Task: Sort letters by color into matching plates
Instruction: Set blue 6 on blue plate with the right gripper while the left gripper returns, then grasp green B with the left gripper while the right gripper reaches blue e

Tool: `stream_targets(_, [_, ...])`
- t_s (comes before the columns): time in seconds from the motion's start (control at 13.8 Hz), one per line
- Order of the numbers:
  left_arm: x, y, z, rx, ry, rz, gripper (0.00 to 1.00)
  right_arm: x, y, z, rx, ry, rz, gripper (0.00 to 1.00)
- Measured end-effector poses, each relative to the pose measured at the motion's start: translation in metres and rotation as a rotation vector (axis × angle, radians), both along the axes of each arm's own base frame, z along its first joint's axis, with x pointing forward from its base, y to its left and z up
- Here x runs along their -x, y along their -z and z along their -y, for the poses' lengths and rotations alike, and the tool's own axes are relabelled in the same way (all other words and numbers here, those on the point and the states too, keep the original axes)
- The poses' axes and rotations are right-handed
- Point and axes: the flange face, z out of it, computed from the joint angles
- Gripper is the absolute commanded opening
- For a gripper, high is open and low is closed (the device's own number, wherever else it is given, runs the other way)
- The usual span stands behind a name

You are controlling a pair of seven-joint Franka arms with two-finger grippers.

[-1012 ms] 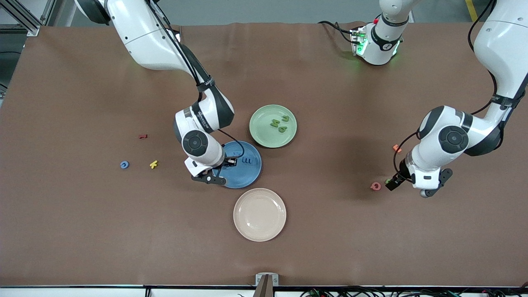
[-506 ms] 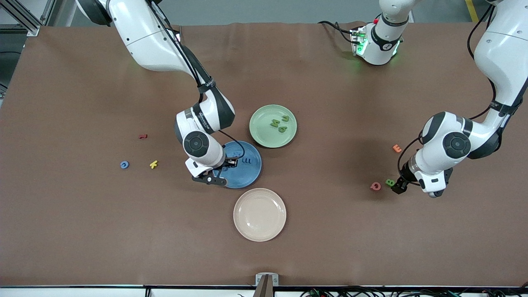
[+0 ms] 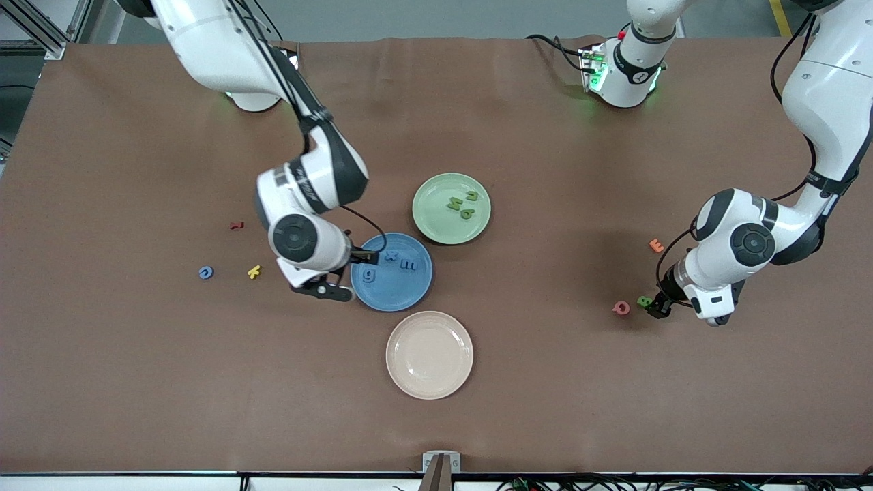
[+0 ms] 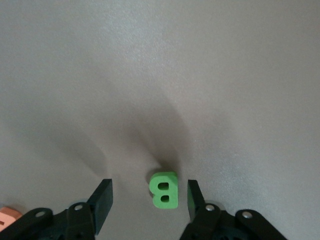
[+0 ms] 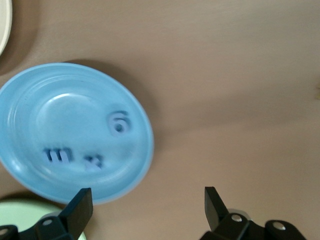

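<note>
Left gripper (image 4: 146, 200): low at the counter (image 3: 545, 382) near the left arm's end, jaws partly apart, straddling the green B (image 4: 164, 190), not yet pinching.
Right gripper (image 5: 146, 205): beside the blue plate (image 3: 409, 293), jaws wide, empty.
Blue plate: holds three blue letters (image 3: 390, 256).
Green plate (image 3: 436, 225): holds three green letters (image 3: 455, 203).
Blue letter (image 3: 205, 273): loose toward the right arm's end.

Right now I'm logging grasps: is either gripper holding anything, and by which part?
Nothing is held. The left gripper has open fingers on either side of the green B; the right gripper, open and empty, hangs beside the blue plate.
</note>
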Motion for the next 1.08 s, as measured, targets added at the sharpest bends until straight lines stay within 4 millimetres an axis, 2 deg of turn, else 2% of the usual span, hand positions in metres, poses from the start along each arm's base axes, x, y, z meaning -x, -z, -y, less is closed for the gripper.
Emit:
stream_targets(0.14, [0.000, 0.001, 0.005, 0.000, 0.006, -0.002, 0.66, -0.009, -0.032, 0.049, -0.032, -0.031, -0.010, 0.99])
stream_targets(0.22, [0.001, 0.001, 0.007, 0.000, 0.009, -0.002, 0.66, -0.012, -0.039, 0.080, -0.047, -0.057, -0.012, 0.99])
stream_targets(0.36, [0.001, 0.003, 0.011, -0.001, 0.017, -0.004, 0.65, -0.017, -0.039, 0.142, -0.052, -0.103, -0.017, 0.99])
stream_targets(0.58, [0.002, 0.007, 0.012, -0.008, 0.023, -0.006, 0.64, -0.025, -0.029, 0.233, -0.068, -0.213, -0.019, 0.99])
stream_targets(0.72, [0.001, 0.010, 0.015, -0.008, 0.030, -0.007, 0.64, -0.031, -0.026, 0.287, -0.071, -0.286, 0.015, 0.99])
stream_targets(0.94, [0.000, 0.013, 0.015, -0.016, 0.038, -0.005, 0.64, -0.037, -0.017, 0.345, -0.077, -0.398, 0.082, 0.99])
stream_targets(1.08, [-0.001, 0.016, 0.013, -0.024, 0.037, -0.007, 0.63, -0.039, 0.000, 0.365, -0.079, -0.480, 0.128, 0.99])
